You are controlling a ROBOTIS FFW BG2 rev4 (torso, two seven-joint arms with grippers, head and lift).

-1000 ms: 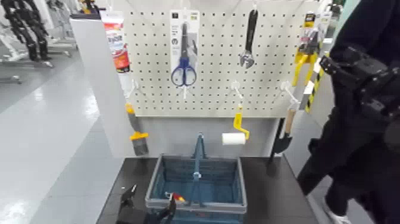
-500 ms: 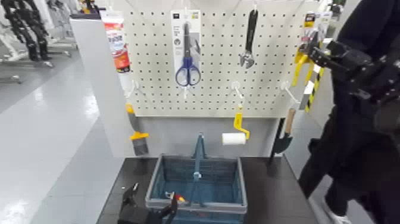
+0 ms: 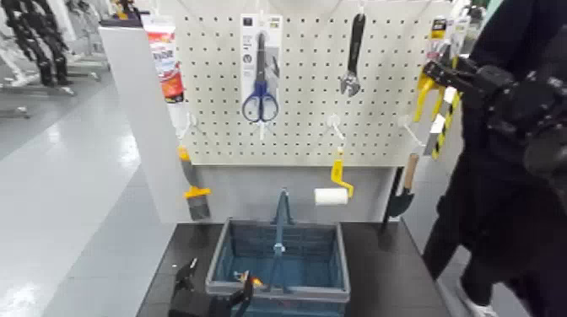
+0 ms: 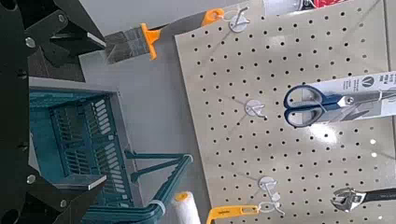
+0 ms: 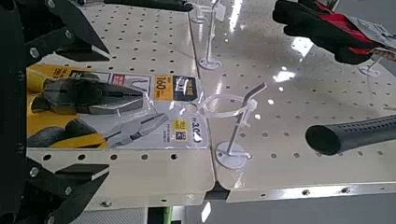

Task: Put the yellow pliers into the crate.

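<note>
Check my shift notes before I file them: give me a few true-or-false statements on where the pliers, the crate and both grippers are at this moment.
1. The yellow pliers hang on the pegboard. True.
2. The right gripper is raised at the pliers. True; its fingers are spread either side of the card.
3. The pliers lie in the crate. False; they are up on the board, at its right edge.
4. The left gripper is reaching for the scissors. False; it sits low by the crate's near left corner.
5. The paint roller hangs above the crate. True.
</note>
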